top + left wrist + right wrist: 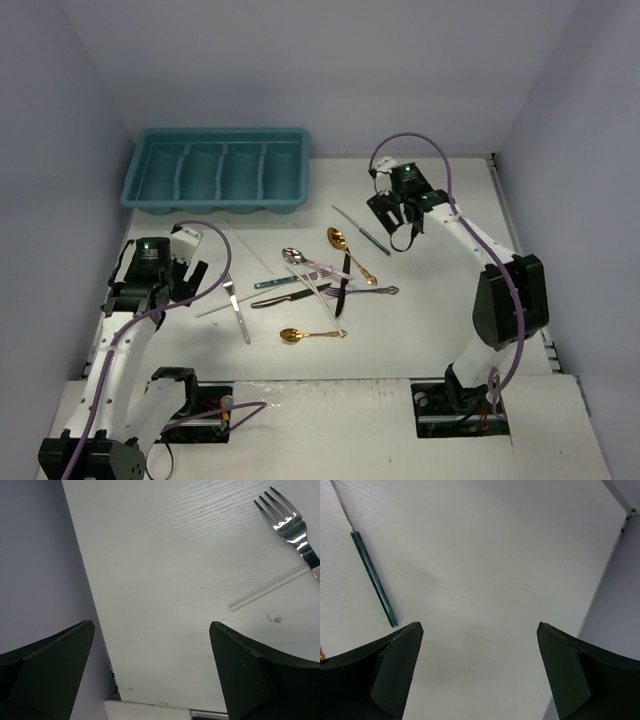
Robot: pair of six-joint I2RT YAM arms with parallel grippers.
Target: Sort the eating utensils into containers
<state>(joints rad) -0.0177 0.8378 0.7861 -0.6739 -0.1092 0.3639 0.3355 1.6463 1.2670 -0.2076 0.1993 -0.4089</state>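
Both arms hang over the white table [430, 320], their jaws released wide and gripping nothing.

The teal plastic cutlery tray [222, 170], with four long parallel compartments, sits at the far left of the table, and the eating utensils lie loose on the table in front of it, none inside. The left arm [140, 290] holds its spread jaws above bare table, near a silver metal fork [289, 525] whose handle is crossed by a thin translucent white chopstick [267, 591]. The right arm [470, 245] holds its open jaws just beside a slim teal-handled knife [372, 577]. Between the arms lie a gold spoon with a long handle [338, 238], a silver spoon [293, 256], a black-handled knife [285, 299] and, nearest the bases, a second gold spoon [300, 335].
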